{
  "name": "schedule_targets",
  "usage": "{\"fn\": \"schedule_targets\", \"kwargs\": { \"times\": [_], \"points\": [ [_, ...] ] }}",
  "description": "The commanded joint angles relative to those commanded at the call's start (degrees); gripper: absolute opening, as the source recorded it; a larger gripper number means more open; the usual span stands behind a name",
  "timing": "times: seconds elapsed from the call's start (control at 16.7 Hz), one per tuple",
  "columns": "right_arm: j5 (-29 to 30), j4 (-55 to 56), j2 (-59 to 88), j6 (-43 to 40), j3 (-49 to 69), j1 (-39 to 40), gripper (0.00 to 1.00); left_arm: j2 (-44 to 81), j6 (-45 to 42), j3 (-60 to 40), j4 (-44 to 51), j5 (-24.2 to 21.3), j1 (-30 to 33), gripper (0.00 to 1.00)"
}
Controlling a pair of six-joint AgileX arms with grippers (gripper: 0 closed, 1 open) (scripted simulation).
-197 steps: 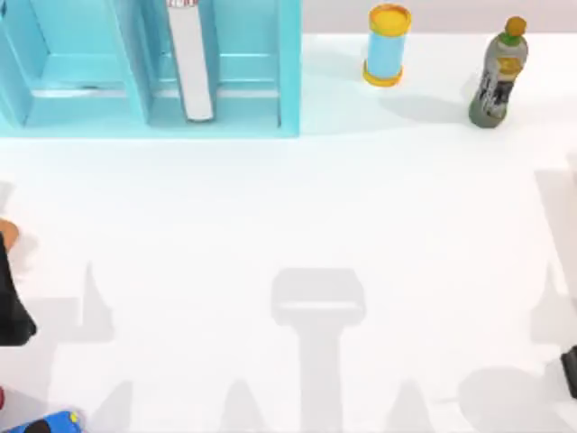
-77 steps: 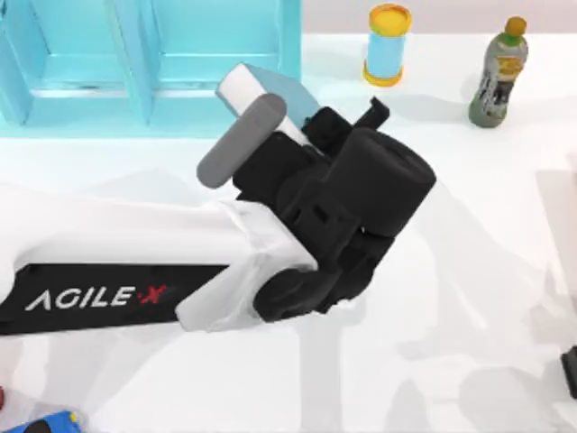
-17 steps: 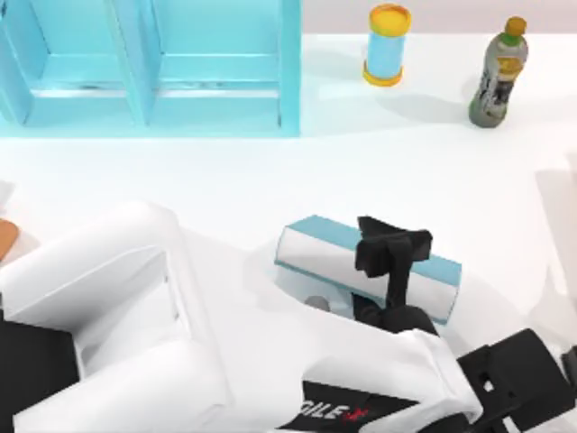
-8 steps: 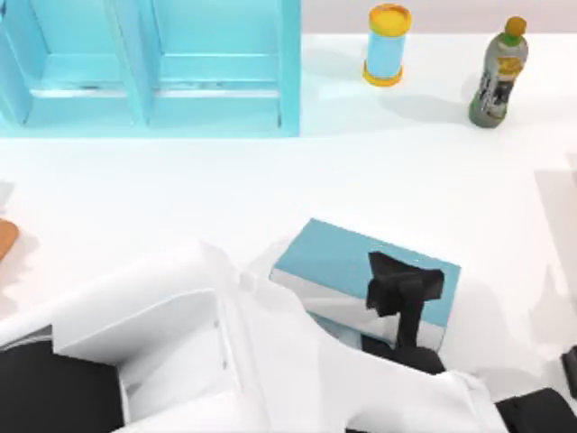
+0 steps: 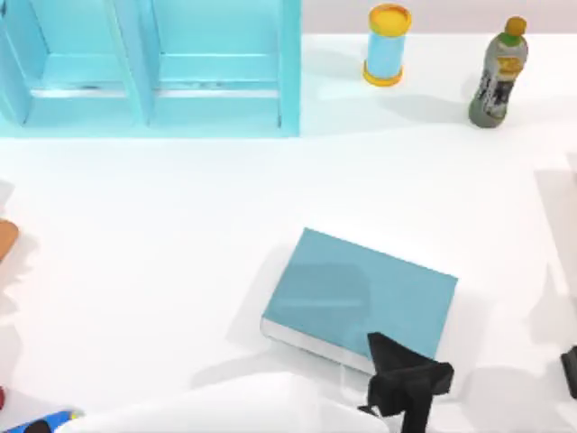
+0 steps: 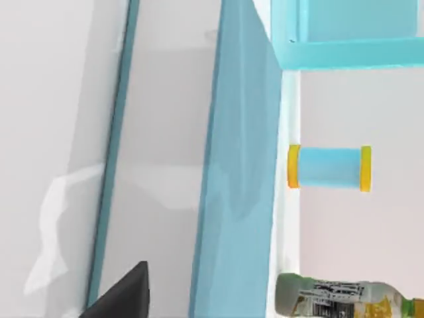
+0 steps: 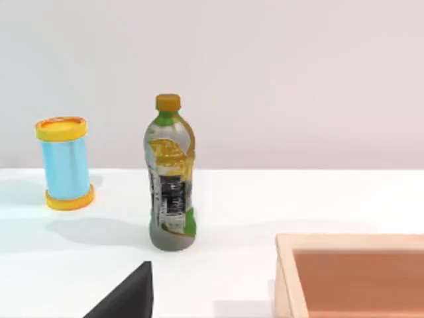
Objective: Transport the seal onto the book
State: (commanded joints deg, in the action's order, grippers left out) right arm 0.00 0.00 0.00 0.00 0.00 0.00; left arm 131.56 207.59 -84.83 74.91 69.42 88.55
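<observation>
book point(image 5: 361, 302): flat teal hardcover, white page edges, on white surface point(image 5: 180, 225)
left hand point(image 5: 406, 388): black, at book's near edge, grip state unclear

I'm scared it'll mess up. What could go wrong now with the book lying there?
The left gripper sits at the teal book's near edge, so pulling away could nudge or turn the book. Its white arm reaches across the table's near side and might brush the blue thing at the left corner. The right gripper is parked at the right edge.

The left claw point(image 5: 407, 386) is partly cut off by the top view's lower edge, but its fingers show.
</observation>
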Motion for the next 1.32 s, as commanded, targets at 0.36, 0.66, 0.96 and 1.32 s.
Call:
{"fn": "schedule_targets", "kwargs": {
  "times": [0.36,0.66,0.96,1.32],
  "points": [
    [0.0,0.0,0.0,0.0,0.0,0.0,1.00,1.5,17.5,-4.2,17.8,-2.1,5.7,1.00],
    [0.0,0.0,0.0,0.0,0.0,0.0,1.00,1.5,18.5,-4.5,18.9,-2.2,6.1,1.00],
    [0.0,0.0,0.0,0.0,0.0,0.0,1.00,-0.9,15.4,-3.8,16.8,-2.8,4.9,1.00],
    [0.0,0.0,0.0,0.0,0.0,0.0,1.00,-15.1,-6.0,0.9,4.8,-8.9,-2.3,1.00]
  ]
}}
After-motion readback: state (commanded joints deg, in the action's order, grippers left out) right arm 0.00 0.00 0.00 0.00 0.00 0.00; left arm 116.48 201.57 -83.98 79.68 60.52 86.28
